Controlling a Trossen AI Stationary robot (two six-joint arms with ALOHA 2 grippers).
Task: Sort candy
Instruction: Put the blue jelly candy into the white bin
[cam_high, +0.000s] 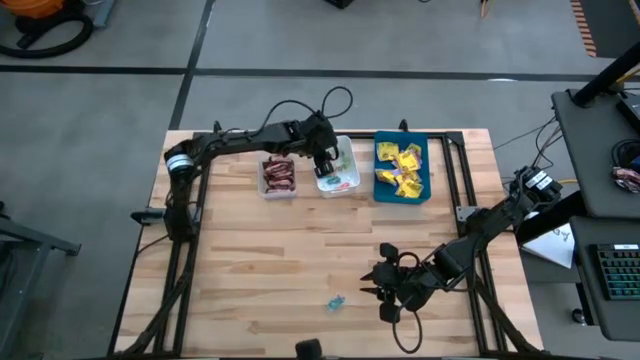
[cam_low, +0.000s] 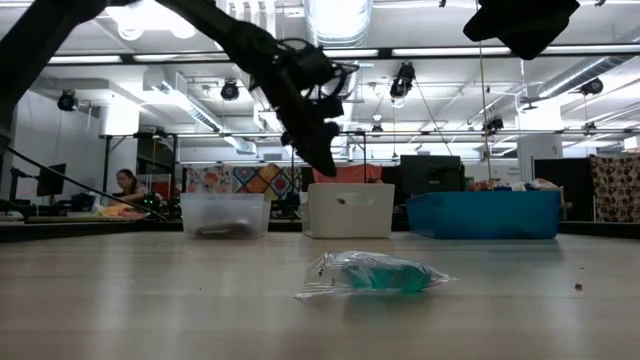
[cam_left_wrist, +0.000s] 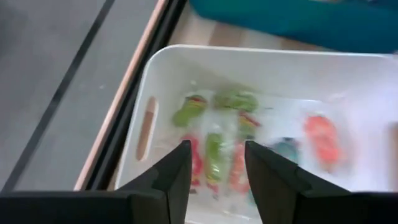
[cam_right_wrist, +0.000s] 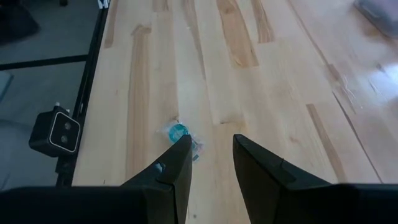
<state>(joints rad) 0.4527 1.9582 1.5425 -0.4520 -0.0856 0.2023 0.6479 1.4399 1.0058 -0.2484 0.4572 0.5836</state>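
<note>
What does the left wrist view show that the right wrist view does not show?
Only the left wrist view shows the white tray with green, red and teal wrapped candies inside, a strip of the blue tray beyond it, and the left hand open above the white tray with nothing between its fingers.

Only the right wrist view shows one teal wrapped candy lying alone on the table, with the right hand just short of it, its fingers apart and empty.

Both views show the wooden table and its dark edge rail.
</note>
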